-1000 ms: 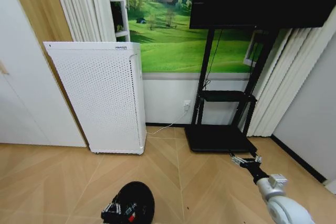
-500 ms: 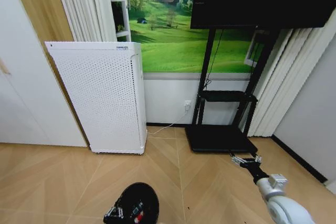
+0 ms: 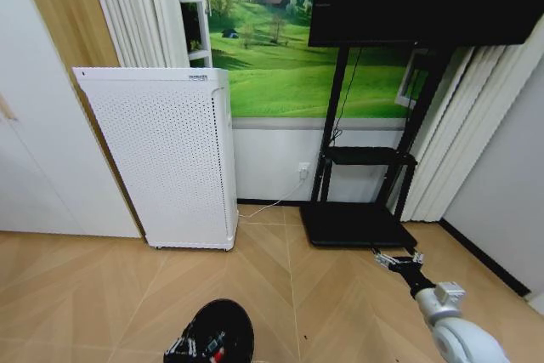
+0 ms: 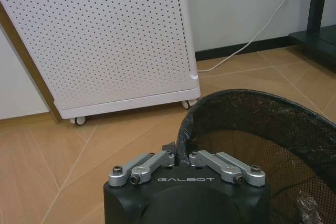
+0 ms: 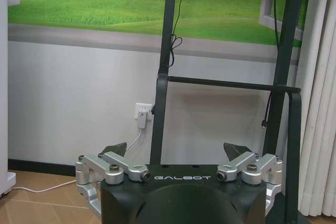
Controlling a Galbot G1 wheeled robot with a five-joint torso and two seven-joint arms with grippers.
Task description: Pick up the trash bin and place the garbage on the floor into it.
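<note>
So closest in, the left gripper (image 4: 182, 157) is pinched narrow on the near rim of the trash bin (image 4: 247, 129), one finger inside the wall and one outside, and the bin hangs low in front of the robot at the bottom of the head view (image 3: 223, 329), just over the wood floor (image 3: 102, 295). It's a thin black mesh wastebasket, so my guess is it's very light and a bit springy; the rim is the stiffest part and the only sensible place to grab it, which is where the fingers sit. The mesh could flex or swing if the arm moves fast, so I'd keep it level. There's something crinkly and clear down inside the bin in the left wrist view, and red bits near the gripper in the head view, but I can't say what they are. Over on the right, the right gripper (image 3: 399, 260) is stretched forward above the floor with its fingers spread wide and nothing in them. Farther back stands the white perforated appliance (image 3: 166, 159) on little wheels, then the black TV stand (image 3: 357, 223) against the wall. Compared with half a second ago, the bin has slid slightly left and lower in the head view, while the room lines up the same and the right arm hasn't budged.
</note>
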